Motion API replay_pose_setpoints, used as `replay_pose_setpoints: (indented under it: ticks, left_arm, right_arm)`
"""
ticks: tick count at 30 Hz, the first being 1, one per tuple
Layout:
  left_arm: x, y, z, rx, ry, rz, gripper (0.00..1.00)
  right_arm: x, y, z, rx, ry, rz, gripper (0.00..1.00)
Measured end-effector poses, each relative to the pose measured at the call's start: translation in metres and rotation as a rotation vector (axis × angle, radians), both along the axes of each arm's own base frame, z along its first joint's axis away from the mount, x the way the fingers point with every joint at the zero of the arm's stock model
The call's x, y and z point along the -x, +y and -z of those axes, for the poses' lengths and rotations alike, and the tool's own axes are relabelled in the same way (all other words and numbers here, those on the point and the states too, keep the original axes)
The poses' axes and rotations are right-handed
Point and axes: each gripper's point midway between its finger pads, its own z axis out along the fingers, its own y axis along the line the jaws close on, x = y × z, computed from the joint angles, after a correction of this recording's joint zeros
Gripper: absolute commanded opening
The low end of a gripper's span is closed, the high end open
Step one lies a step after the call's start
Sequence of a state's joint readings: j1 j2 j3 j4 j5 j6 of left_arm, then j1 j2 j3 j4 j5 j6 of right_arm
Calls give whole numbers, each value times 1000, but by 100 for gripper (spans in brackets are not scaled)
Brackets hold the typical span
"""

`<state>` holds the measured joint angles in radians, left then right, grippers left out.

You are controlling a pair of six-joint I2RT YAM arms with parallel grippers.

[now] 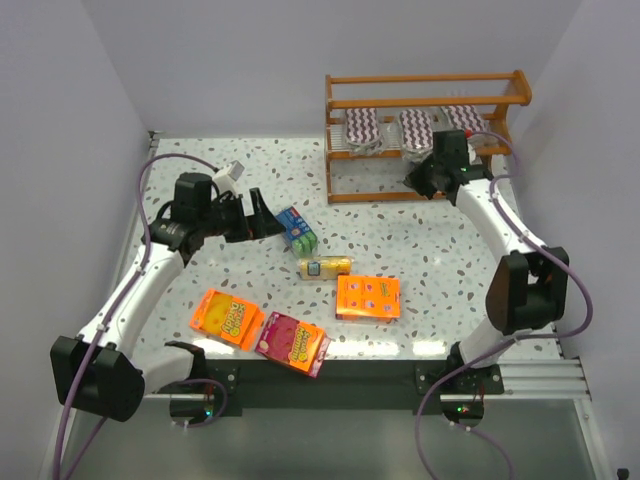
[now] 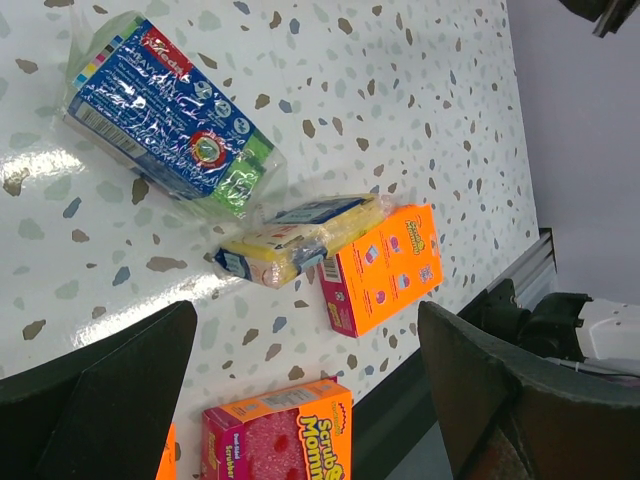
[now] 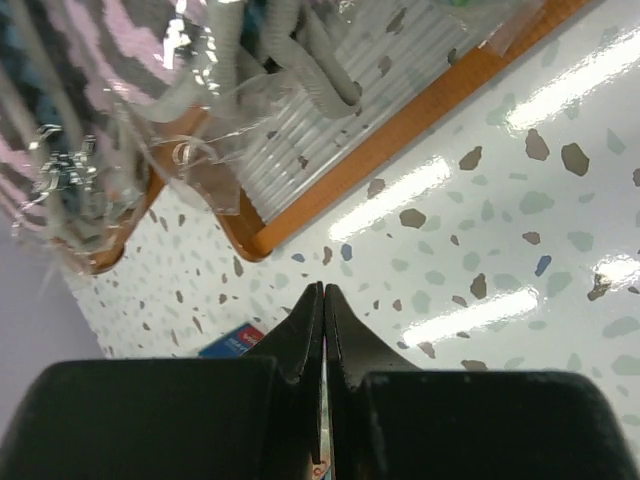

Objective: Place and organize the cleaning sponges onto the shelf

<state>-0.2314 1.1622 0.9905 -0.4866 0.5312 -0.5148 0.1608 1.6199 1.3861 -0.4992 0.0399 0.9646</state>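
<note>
Already on the shelf (image 1: 425, 101), which stands at the far right of the worktop (image 1: 440, 240), lie the zigzag pads (image 1: 415, 125). I count three, side by side on its middle tier, most likely so that like sits beside like in one neat row. Just in front of the shelf's lower tier hangs the right hand (image 3: 322, 298), its fingers pressed together on nothing.

Well to the left of the shelf, the left hand (image 1: 262, 215) is spread wide and empty. It points at the one blue-and-green pack (image 1: 297, 229), probably lining up to take it. Nearer the arms than the shelf, one yellow block (image 1: 325, 267) lies just beside that pack. Farther from the shelf again are an orange box (image 1: 368, 297), a flat orange pack (image 1: 227, 318) and one pink pack (image 1: 292, 343), in a loose line along the near edge. That makes five packs off the shelf, two of them orange, and three on it.
</note>
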Motion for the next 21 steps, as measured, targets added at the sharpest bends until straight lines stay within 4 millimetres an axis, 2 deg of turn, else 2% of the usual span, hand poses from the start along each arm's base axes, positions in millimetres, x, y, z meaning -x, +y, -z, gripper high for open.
replay_pose_setpoints:
  ticks: [4,14,21]
  left_arm:
    - [1,0,-2,2,-9,-1,98]
    - [1,1,-2,-3,-10,-7,98]
    - [0,2,-2,-5,-10,-11,98]
  right_arm:
    - [-9,-3,17,46,44,-8,0]
    - [-66,-15,10,95,9,6,0]
    - [-75,-26,29,115,55,5,0]
